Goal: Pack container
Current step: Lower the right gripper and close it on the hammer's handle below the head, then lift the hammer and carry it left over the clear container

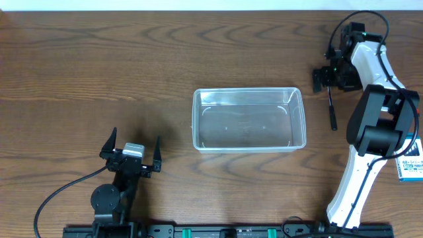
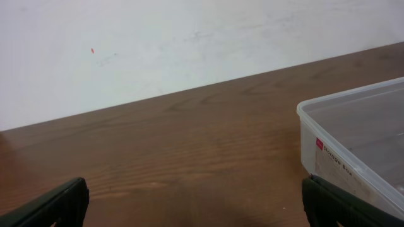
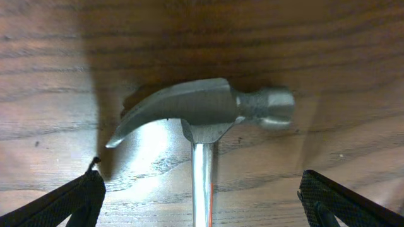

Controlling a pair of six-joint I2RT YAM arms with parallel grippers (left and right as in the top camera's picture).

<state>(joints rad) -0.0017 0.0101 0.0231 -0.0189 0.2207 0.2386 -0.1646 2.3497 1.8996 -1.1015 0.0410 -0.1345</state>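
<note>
Near edge: L gripper (image 1: 136, 139) is raised over the brown wood-grain table (image 1: 66, 73), jaws spread wide, not on anything. Small blue-and-white box (image 1: 411, 166) lies at the table's R edge. Mid-table: clear, round-cornered rectangular plastic container (image 1: 248, 122), upright, ahead and to the R of the L gripper, well apart from both grippers. Farther back on the R: steel claw hammer w/ dark handle (image 3: 202, 110) lies flat on the wood. R gripper (image 3: 202, 183) hangs over the hammer head, jaws fully apart, one each side, not touching it.
</note>
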